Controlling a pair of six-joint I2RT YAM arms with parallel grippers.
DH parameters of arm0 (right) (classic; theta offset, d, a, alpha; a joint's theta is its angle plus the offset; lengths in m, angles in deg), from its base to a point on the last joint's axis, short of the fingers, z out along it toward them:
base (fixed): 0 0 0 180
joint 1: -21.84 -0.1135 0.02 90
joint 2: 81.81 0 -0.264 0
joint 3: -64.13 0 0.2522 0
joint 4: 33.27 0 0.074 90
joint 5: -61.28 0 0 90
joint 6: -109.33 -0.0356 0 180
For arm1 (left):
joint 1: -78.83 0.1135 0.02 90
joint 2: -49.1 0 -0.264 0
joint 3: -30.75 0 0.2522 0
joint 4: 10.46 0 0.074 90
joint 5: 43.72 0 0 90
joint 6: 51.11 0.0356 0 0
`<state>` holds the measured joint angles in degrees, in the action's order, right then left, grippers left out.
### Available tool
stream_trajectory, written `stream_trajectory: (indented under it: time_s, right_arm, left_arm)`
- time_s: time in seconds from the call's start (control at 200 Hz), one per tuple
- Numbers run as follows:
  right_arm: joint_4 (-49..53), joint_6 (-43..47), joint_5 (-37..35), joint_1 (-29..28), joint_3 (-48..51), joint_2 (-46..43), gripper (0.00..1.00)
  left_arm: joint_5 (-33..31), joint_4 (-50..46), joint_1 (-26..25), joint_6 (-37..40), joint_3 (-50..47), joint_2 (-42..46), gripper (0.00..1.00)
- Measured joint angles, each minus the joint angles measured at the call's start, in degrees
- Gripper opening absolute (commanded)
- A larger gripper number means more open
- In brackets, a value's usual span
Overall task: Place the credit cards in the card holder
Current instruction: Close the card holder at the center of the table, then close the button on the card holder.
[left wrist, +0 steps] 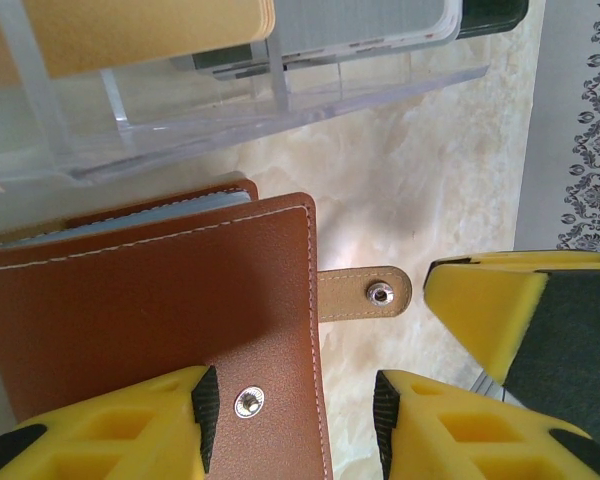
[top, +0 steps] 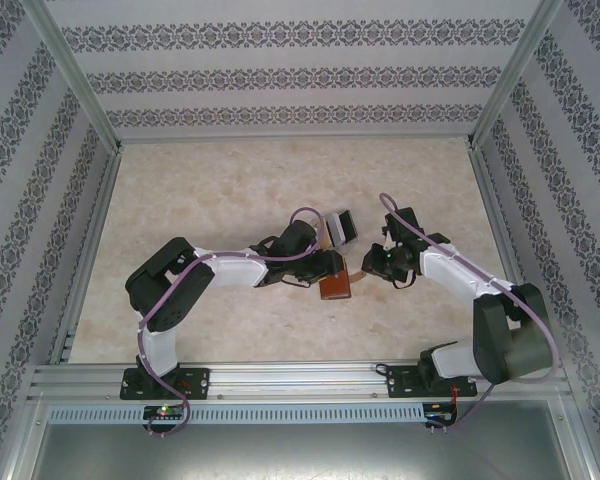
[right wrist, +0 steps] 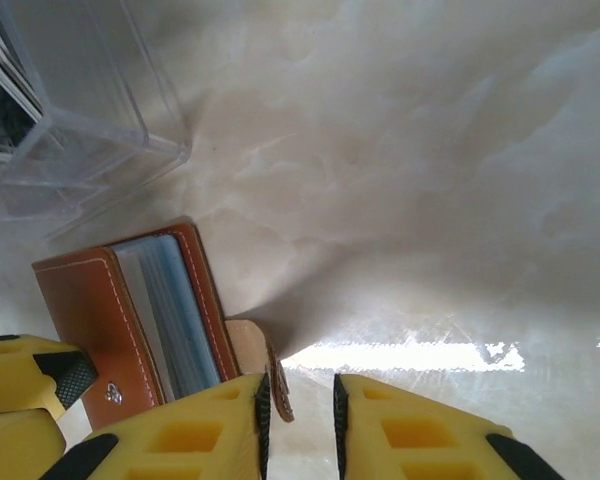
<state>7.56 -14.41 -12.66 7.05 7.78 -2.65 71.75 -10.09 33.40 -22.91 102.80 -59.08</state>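
Observation:
The reddish-brown card holder (left wrist: pixel 150 310) lies folded on the marble table, its snap tab (left wrist: pixel 365 293) sticking out to the right. My left gripper (left wrist: pixel 295 410) is open. One finger sits over the cover by the snap stud and the other stands clear over bare table. In the right wrist view the card holder (right wrist: pixel 90 310) shows pale blue leaves. My right gripper (right wrist: pixel 300 410) is closing, with the tab (right wrist: pixel 277 385) leaning on its left pad and clear of the other pad. Tan (left wrist: pixel 130 30), white-grey (left wrist: pixel 370 25) and black (left wrist: pixel 490 15) credit cards stand in a clear case.
The clear plastic case (top: pixel 340 225) stands just beyond the card holder (top: pixel 335 287), close to both grippers (top: pixel 330 268) (top: pixel 370 265). Patterned walls and metal rails (top: pixel 280 372) bound the table.

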Motion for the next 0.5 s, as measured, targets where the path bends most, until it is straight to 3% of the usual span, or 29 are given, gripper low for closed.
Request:
stream_trajectory:
  time_s: [0.15,0.5]
  right_arm:
    - [-0.2,1.0,1.2,-0.5,0.0,1.4,0.21]
    - [-0.3,1.9,1.9,-0.5,0.0,1.7,0.0]
  left_arm:
    - [0.0,-0.4,0.0,0.0,0.3,0.0,0.47]
    - [0.1,-2.1,0.0,1.1,2.1,-0.5,0.47]
